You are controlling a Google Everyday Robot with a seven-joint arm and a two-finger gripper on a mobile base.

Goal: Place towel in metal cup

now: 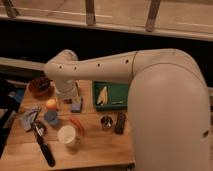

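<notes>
The towel [28, 118] is a crumpled blue-grey cloth lying at the left edge of the wooden table [100, 147]. The small metal cup [106, 121] stands upright near the table's middle, to the right of the towel. My white arm reaches in from the right and bends down over the back left of the table. My gripper [73, 100] hangs below the wrist, above a blue block [76, 105]. It is between the towel and the metal cup and touches neither.
A green tray [117, 90] holding a pale yellow item [102, 95] sits at the back. A brown bowl [40, 86], an orange fruit [51, 103] behind a blue cup [51, 116], a white cup [67, 135], a red item [76, 125], a black-handled tool [44, 148] and a black block [120, 122] are scattered around.
</notes>
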